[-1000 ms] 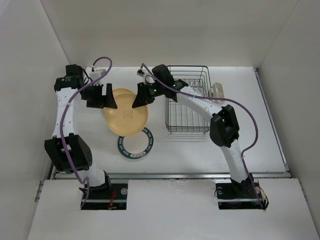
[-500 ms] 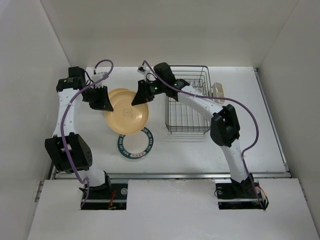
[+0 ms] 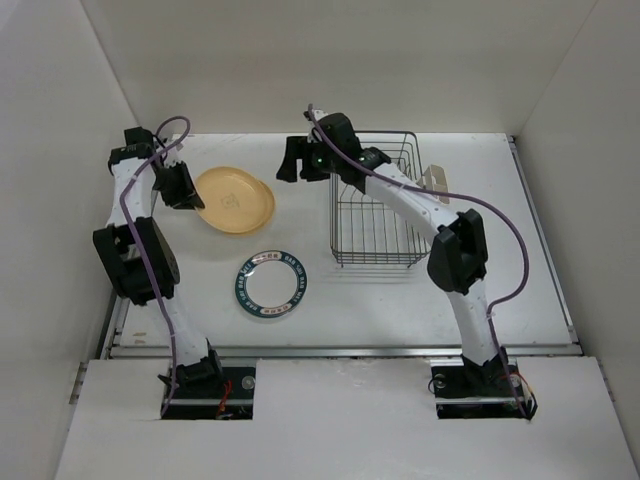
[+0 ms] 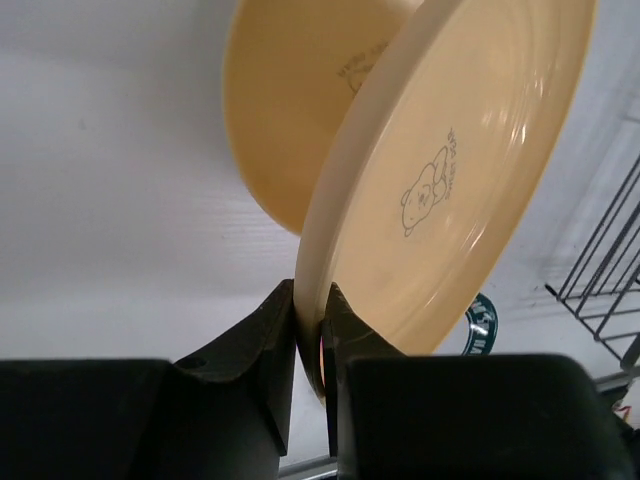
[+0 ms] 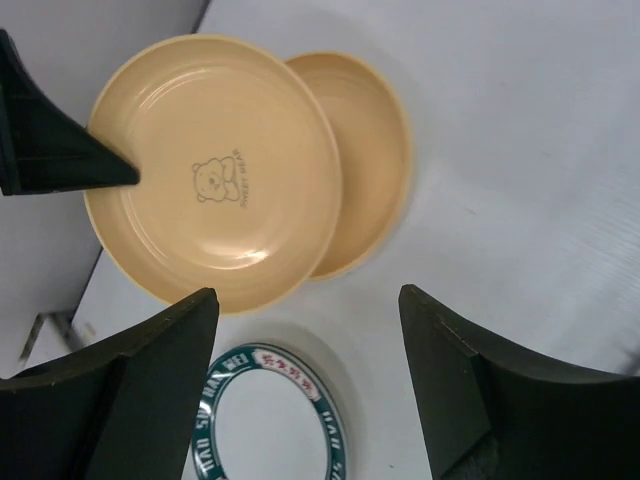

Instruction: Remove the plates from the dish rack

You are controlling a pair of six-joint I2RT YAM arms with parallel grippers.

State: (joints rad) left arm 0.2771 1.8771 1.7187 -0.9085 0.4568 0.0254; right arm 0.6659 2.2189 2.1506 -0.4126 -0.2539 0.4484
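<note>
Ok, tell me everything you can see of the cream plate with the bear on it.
The cream plate is round, shallow and glossy, with faint rings and a small bear drawing with lettering at its centre. The left hand is shut on its rim, holding it tilted above the table, partly covering a yellower plate. The right hand is open and clear of it.

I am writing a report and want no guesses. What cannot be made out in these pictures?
- The orange-yellow plate: right wrist view, half covered by the cream plate; top view, not told apart from it.
- Lettering on the teal-rimmed plate: too small in the top view; cut by the bottom edge in the right wrist view.
- Far part of the dish rack: top view, crossed by the right arm.
</note>
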